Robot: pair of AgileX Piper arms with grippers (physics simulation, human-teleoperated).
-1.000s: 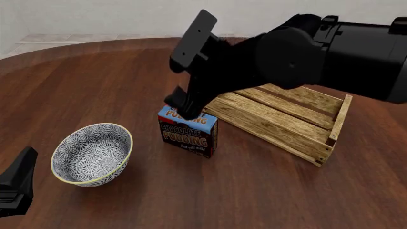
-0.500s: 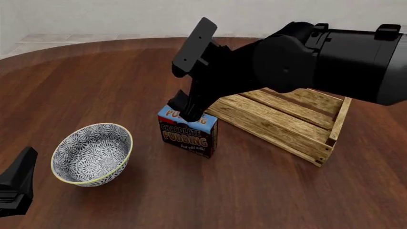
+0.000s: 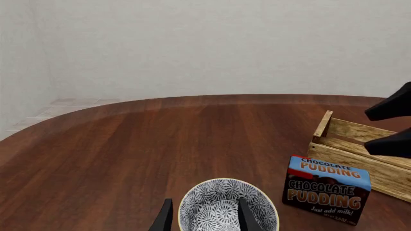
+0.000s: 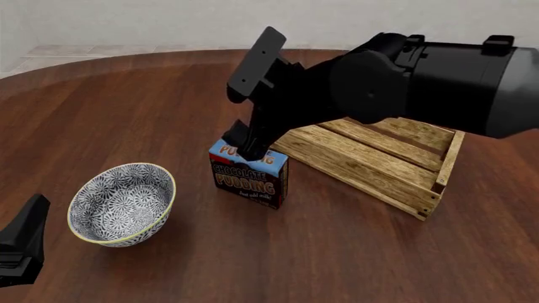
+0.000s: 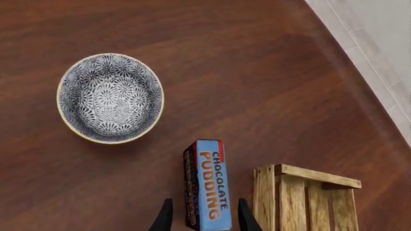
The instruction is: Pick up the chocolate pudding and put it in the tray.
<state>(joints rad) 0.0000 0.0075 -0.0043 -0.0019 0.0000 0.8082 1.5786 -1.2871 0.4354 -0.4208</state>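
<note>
Chocolate pudding (image 4: 248,174) stands upright on the table (image 4: 168,101), between the bowl (image 4: 121,203) and the tray (image 4: 379,158), just beside the tray's near end and apart from both. My read: light cardboard carton, stiff enough for a pinch but the walls will dent if squeezed hard, printed faces probably a bit slick. Best hold looks like the two broad faces, across the thin dimension, high near the blue top band. The right gripper (image 5: 204,216) is above it, pointing down; in the right wrist view the fingers (image 5: 164,217) sit on either side of the carton's narrow top, spread slightly wider than the box with gaps showing, so open and holding nothing. Can't tell if the tips have reached top-edge level. Left gripper (image 3: 204,215) is parked low near the bowl, fingers apart, empty.
</note>
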